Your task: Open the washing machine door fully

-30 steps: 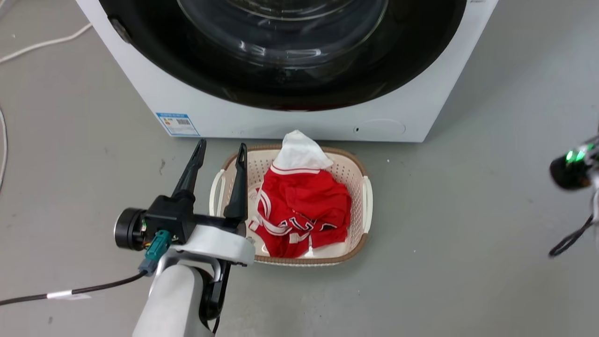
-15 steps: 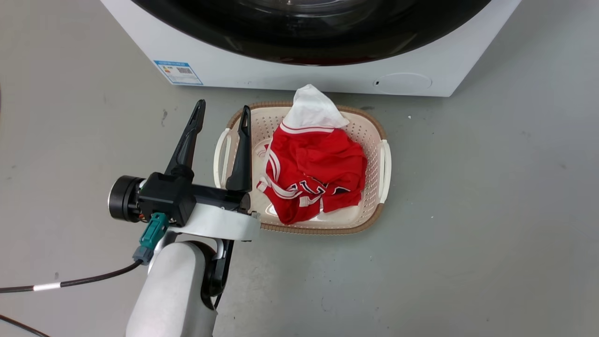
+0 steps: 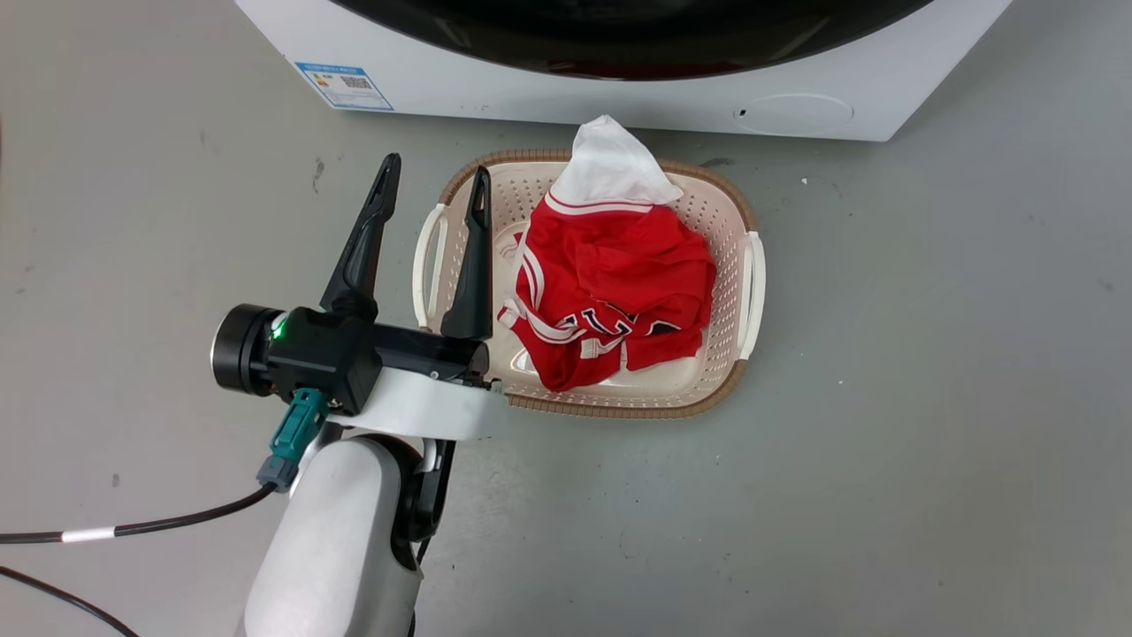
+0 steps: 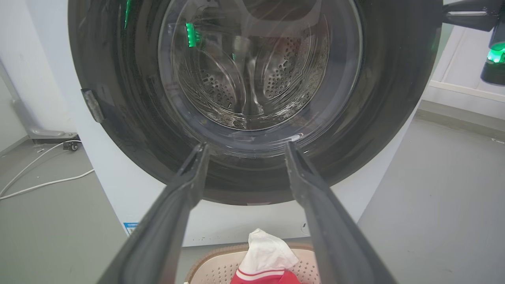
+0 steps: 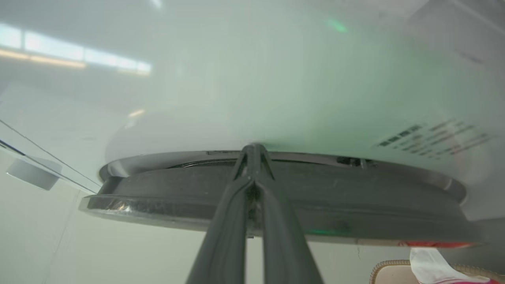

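The left claw point(image 3: 432, 181) is held wide open and empty above the floor point(image 3: 929, 442), with one finger seen over the left rim of a basket point(image 3: 619, 409) in which red and white clothes point(image 3: 619, 283) are heaped. The right claw point(image 5: 254, 152) is pressed shut, its tips set at the seam between the rim of the washing machine door point(image 5: 335, 193) and the white washing machine point(image 5: 276, 79); whether anything is pinched cannot be told. The door is seen lying close against the machine's front, and the basket is set on the floor just before the machine's bottom edge.
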{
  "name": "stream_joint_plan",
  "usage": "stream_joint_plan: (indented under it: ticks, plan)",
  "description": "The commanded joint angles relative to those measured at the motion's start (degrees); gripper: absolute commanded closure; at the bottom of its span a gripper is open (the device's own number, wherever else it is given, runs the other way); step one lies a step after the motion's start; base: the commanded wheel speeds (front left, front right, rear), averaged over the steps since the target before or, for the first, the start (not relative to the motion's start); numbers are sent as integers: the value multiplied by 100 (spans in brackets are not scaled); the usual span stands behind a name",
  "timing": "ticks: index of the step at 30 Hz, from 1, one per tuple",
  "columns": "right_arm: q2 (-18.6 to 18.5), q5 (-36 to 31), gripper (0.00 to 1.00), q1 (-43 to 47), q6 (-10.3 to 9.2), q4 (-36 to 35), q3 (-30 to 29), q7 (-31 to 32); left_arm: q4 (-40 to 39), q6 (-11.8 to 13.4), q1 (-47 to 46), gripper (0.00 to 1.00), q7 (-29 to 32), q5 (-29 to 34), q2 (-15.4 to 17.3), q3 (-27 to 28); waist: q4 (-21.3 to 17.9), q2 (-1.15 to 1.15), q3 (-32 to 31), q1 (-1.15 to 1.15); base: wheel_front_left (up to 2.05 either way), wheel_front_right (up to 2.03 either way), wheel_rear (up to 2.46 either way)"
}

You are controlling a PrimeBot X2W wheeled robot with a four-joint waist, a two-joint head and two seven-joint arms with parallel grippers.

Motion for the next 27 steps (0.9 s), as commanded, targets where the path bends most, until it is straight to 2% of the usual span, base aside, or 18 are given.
stream_joint_plan:
  ticks: [1, 12, 27]
  plan:
    - [54, -35, 100, -95, 0, 63, 46, 54, -17, 34, -94, 0, -15, -17, -2, -18, 12, 0, 32, -1, 0, 0, 0]
    - [180, -74, 100, -292, 0, 269, 280, 510, -56, 112, -167, 0, -15, -64, -2, -90, 30, 0, 140, -1, 0, 0, 0]
    - [177, 182, 100, 599, 1, -74, 335, 1394, 210, 80, 93, 0, -15, -127, -2, -89, -31, 0, -491, -1, 0, 0, 0]
